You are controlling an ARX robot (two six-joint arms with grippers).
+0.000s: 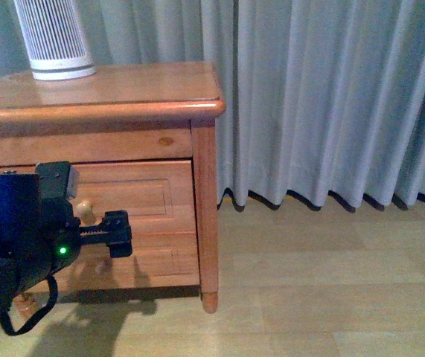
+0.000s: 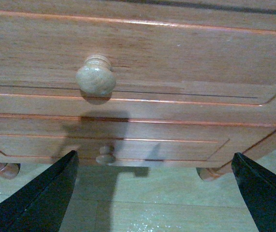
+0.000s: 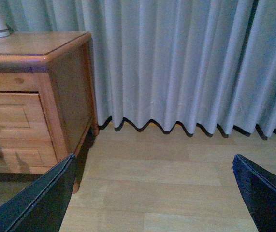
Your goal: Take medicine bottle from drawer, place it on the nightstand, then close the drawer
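The nightstand [image 1: 123, 93] stands at the left, orange-brown wood with a glossy top. Its upper drawer [image 1: 145, 197] looks shut; its round knob [image 1: 85, 210] shows beside my left arm. My left gripper [image 1: 117, 234] is open and empty, just in front of the drawer fronts and below the knob. In the left wrist view the upper drawer [image 2: 186, 63] and its knob [image 2: 95, 77] are close, and my left gripper [image 2: 154, 193] sits lower, apart from the knob. My right gripper [image 3: 152, 198] is open and empty over the floor, right of the nightstand [image 3: 65, 92]. The medicine bottle is hidden.
A tall white ribbed device [image 1: 54, 37] stands on the nightstand top at the back left. The lower drawer [image 2: 142, 147] has its own small knob [image 2: 105, 155]. Grey curtains [image 1: 331, 97] hang behind. Pale wood floor [image 1: 324, 290] lies to the right.
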